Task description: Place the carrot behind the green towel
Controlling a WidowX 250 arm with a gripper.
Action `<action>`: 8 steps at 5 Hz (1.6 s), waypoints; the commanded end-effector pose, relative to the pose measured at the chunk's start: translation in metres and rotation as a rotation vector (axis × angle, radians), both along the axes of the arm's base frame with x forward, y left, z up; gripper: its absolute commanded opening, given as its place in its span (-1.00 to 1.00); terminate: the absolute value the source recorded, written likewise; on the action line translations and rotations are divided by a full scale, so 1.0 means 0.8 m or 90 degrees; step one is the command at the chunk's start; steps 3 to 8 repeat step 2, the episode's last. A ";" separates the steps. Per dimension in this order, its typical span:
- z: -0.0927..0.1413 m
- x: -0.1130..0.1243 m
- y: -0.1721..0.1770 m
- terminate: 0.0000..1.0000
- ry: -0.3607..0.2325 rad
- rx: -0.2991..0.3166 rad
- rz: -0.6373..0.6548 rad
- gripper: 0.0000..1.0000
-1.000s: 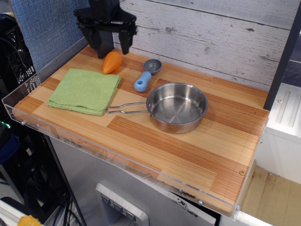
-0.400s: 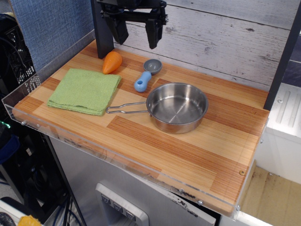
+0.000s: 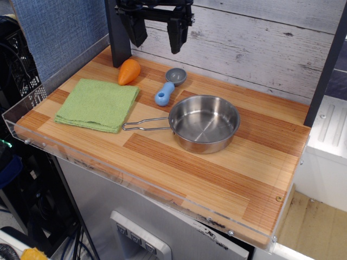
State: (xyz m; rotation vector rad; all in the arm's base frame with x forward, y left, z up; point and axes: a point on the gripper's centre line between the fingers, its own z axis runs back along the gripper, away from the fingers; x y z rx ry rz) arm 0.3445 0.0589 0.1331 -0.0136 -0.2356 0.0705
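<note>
Lying on the wooden table [image 3: 227,179], the carrot [image 3: 129,71] rests just behind the green towel [image 3: 97,104], near its back right corner. The gripper [image 3: 156,38] hangs above with fingers spread, holding nothing. The steel pan [image 3: 203,123] is empty; a blue-handled scoop [image 3: 169,86] lies behind it.

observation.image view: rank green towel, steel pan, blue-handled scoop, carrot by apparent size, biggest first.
1. steel pan, counting its wire handle; its bowl alone looks close to the towel, so the top two are near a tie
2. green towel
3. blue-handled scoop
4. carrot; farthest back, so slightly understated
</note>
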 end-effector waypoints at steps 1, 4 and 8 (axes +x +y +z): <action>0.027 -0.013 0.003 -1.00 -0.022 0.056 0.010 1.00; 0.027 -0.013 0.003 1.00 -0.022 0.056 0.010 1.00; 0.027 -0.013 0.003 1.00 -0.022 0.056 0.010 1.00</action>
